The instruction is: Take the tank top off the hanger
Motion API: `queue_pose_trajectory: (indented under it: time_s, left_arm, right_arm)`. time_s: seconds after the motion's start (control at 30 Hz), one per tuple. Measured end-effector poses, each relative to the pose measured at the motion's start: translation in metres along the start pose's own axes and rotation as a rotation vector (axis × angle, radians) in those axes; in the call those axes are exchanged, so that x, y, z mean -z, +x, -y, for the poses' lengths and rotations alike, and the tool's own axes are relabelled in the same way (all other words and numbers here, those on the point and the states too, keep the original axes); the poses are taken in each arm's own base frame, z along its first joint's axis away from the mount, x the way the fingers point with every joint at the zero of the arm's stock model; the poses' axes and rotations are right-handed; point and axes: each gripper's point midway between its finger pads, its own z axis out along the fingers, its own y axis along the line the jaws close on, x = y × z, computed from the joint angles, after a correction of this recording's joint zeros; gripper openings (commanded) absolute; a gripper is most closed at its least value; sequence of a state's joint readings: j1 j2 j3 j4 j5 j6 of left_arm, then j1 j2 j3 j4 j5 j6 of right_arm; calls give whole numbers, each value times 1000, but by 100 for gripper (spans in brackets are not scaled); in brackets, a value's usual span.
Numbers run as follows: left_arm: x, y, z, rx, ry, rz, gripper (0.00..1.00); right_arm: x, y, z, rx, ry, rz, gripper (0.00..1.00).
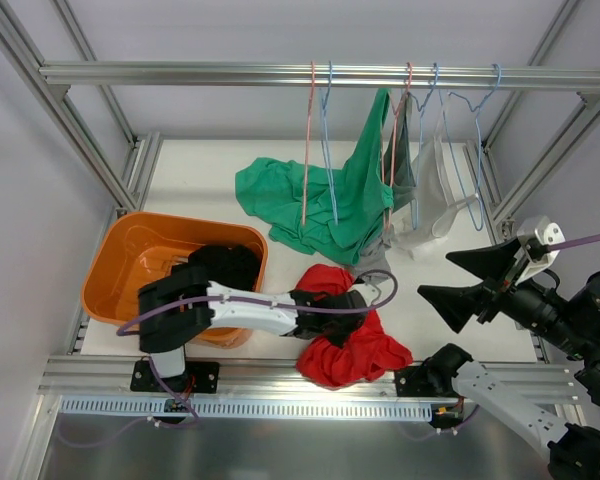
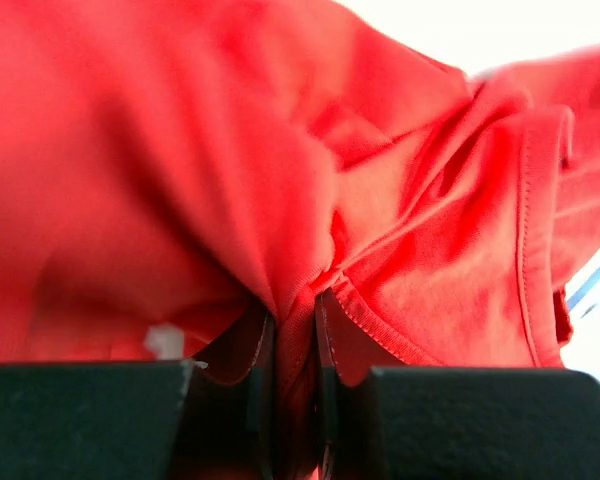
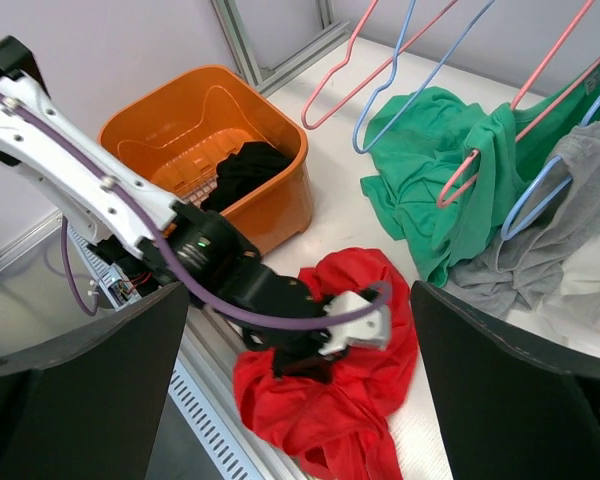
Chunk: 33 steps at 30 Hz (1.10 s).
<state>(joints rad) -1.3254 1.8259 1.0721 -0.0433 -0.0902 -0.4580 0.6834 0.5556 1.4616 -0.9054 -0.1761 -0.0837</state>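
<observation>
Now: left tool [image 2: 296, 335] clenched on fold of red top [image 1: 365, 345], fabric pinched between both fingers. Red top off hanger, heaped on worktop [image 1: 195, 170] just right of orange tub [image 1: 110, 262]. Right tool [image 1: 435, 276] spread wide, holding nothing, further right of tub, past red heap. Black cloth [image 1: 228, 264] inside tub. Green shirt [image 1: 355, 195] hangs from pink hanger [image 1: 393, 130] behind and right of tub, lower part pooled on worktop.
</observation>
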Motion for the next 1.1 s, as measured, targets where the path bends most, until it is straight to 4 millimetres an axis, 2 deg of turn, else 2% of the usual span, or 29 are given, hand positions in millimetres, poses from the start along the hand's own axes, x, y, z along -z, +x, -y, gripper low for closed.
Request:
queue_pose_trajectory:
  time_s: [0.07, 0.13, 0.23, 0.3, 0.4, 0.7, 0.8, 0.97, 1.1]
  left_arm:
    - [22, 12, -13, 3, -79, -6, 0]
    - [54, 14, -27, 14, -163, 15, 0]
    - [109, -8, -43, 74, -262, 140, 0]
    - [153, -30, -59, 138, -328, 260, 0]
    - [207, -52, -83, 198, -414, 399, 0]
    - [314, -95, -124, 253, -620, 572, 0]
    - [352, -113, -145, 287, -699, 629, 0]
    - [428, -140, -188, 367, -852, 728, 0]
    - [488, -157, -205, 401, -959, 823, 0]
  right_arm:
    - [3, -1, 0, 6, -2, 10, 99]
    - [4, -1, 0, 10, -1, 15, 99]
    - [3, -1, 0, 11, 0, 14, 100]
    - [1, 1, 1, 12, 1, 11, 99]
    - [-1, 2, 2, 12, 3, 5, 99]
    - [-8, -3, 3, 21, 3, 12, 99]
    - [-10, -3, 3, 24, 6, 7, 99]
    - [-11, -7, 3, 28, 5, 11, 99]
    - [-11, -11, 2, 30, 3, 19, 100]
